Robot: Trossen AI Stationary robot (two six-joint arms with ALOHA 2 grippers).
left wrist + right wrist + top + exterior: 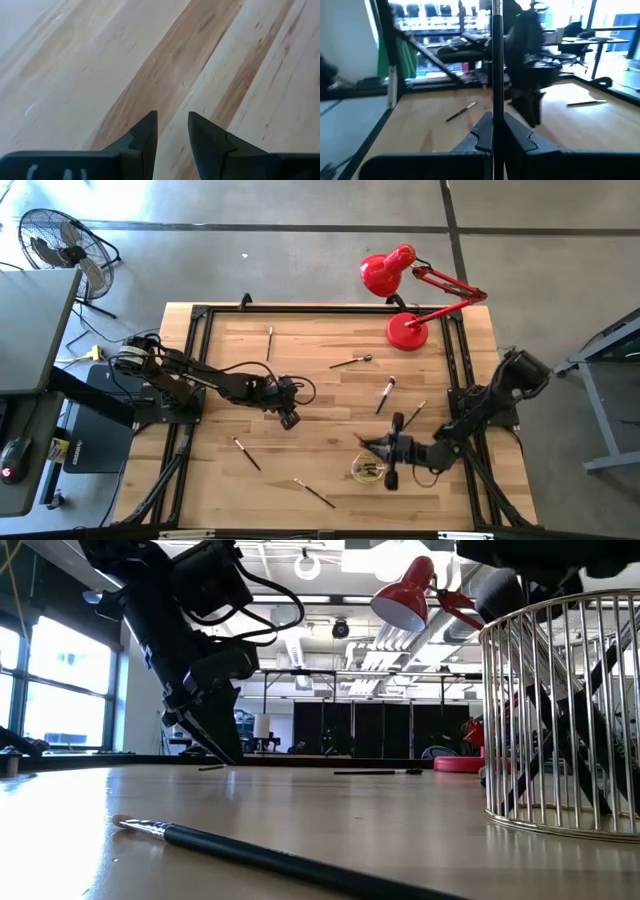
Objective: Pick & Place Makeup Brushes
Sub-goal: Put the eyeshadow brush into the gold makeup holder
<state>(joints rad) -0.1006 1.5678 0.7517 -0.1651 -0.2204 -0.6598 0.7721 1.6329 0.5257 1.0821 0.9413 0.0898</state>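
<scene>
Jaws, right: together, clamped on a thin dark brush handle (496,60) that stands upright between them in the right wrist view. Right gripper (388,448) sits lower right of centre in the high view, just beside the wire cup (368,470), on its upper side.
Jaws, left: apart w/ a narrow gap, nothing between them; only bare wood ahead in the left wrist view. Left gripper (289,418) hangs near frame centre in the high view, just above the bench (300,360).
Step in hand: placing, by my read. Right arm carries one brush at the cup; cup already holds a few brushes, tips hard to make out.
Brushes left on bench: one at upper centre (270,343), one right of that (352,361), two right of centre (385,395) (415,413), one at lower left (246,453), one at bottom centre (314,493). Last one is prob. the dark handle across the low view's foreground (270,858).
Next move, right: line the handle up over the cup mouth, lower it inside the wires, then part the jaws. Risk: handle catches the rim and tips out.
Next move, left: nearest pick looks like the lower-left brush; needs jaws turned across the handle and brought down to the wood.
Other: red lamp (405,300) at upper right, well clear of both arms.
</scene>
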